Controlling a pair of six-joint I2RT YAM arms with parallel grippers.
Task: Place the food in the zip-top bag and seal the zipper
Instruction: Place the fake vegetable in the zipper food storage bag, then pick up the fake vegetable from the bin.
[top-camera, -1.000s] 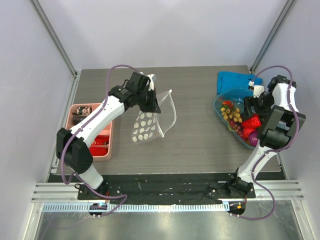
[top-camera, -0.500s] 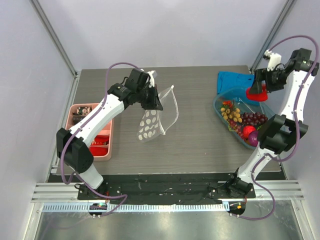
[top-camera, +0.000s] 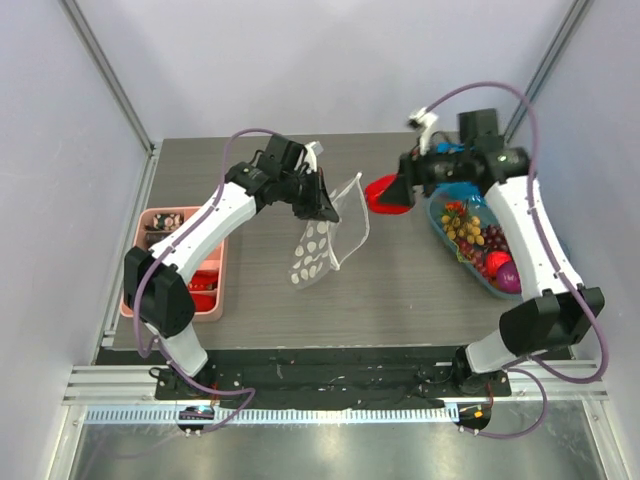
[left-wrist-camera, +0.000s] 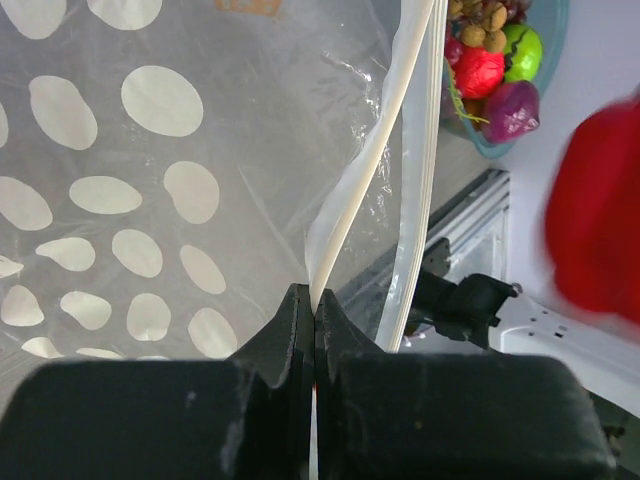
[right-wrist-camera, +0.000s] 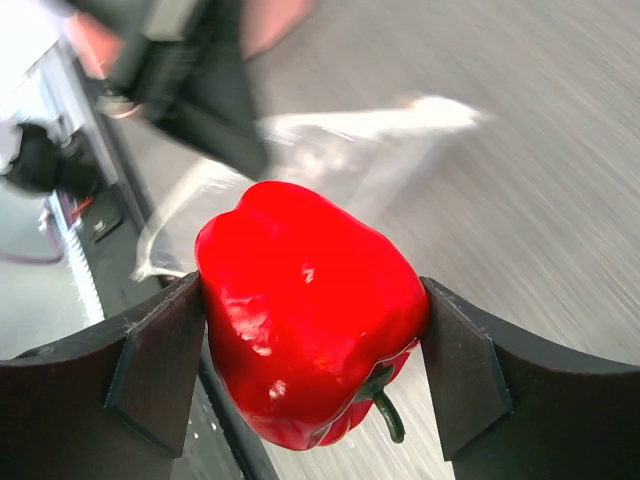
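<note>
My left gripper (top-camera: 322, 203) is shut on the zipper (left-wrist-camera: 352, 185) edge of the clear, white-dotted zip-top bag (top-camera: 322, 240) and holds it above the table with its mouth gaping to the right. My right gripper (top-camera: 388, 193) is shut on a red toy pepper (right-wrist-camera: 305, 305) and holds it in the air just right of the bag's mouth, apart from it. The pepper shows red in the top view (top-camera: 386, 196) too. The rest of the food, a purple grape bunch (top-camera: 484, 236) and red, green and pink pieces, lies in the tub.
A clear blue-tinted tub (top-camera: 440, 222) stands at the right of the table with a blue cloth (top-camera: 455, 157) behind it. A pink compartment tray (top-camera: 142, 260) sits at the left edge. Frame posts rise at both back corners.
My right arm lifted the red pepper out of the tub and swung it left to the bag's mouth. My left gripper shifted the bag a little to the right.
</note>
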